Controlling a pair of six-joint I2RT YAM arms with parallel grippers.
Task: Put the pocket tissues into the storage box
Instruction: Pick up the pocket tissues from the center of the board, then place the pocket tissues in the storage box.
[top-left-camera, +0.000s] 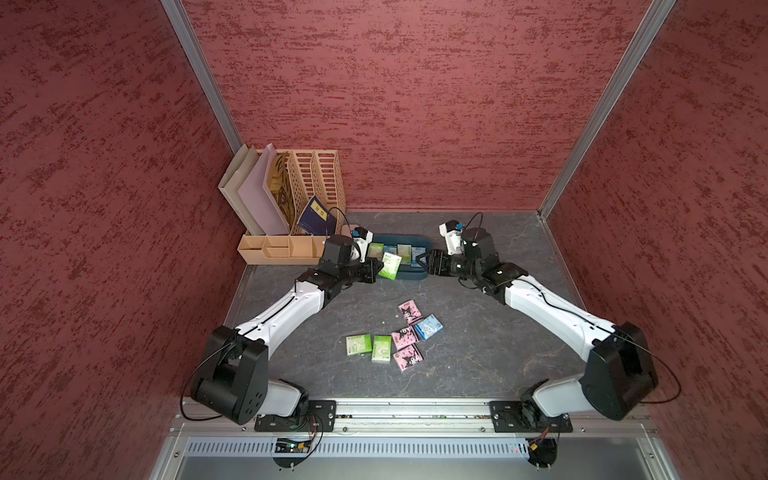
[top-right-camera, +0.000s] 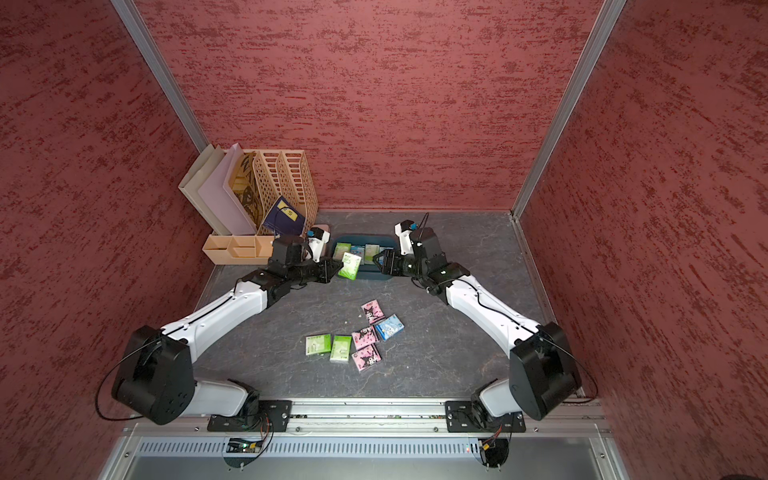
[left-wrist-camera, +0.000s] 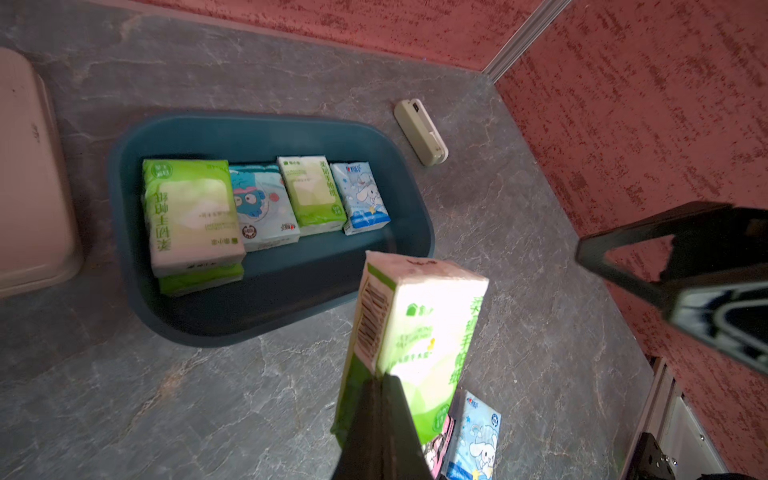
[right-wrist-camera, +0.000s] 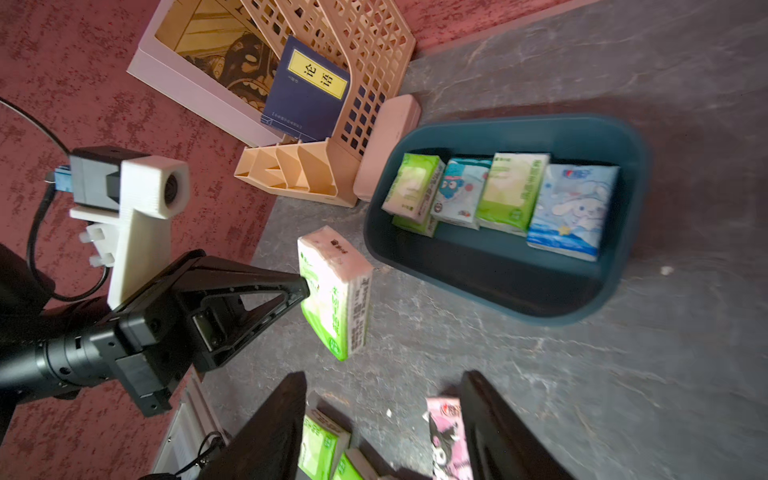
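My left hand (top-left-camera: 379, 269) is clamped on one end of a green tissue packet (top-left-camera: 390, 266). The packet sticks out ahead of the hand, its long axis pointing toward the blue box (top-left-camera: 409, 277), and hangs above the counter (top-left-camera: 478, 353) just short of the box's near rim. The bare strip in front of the row of packets (left-wrist-camera: 316, 191) inside (four across, one more underneath) lies straight ahead. My right hand (top-left-camera: 423, 266) is open and empty at the box's other end. Six loose packets (top-left-camera: 395, 336) lie on the counter nearer me.
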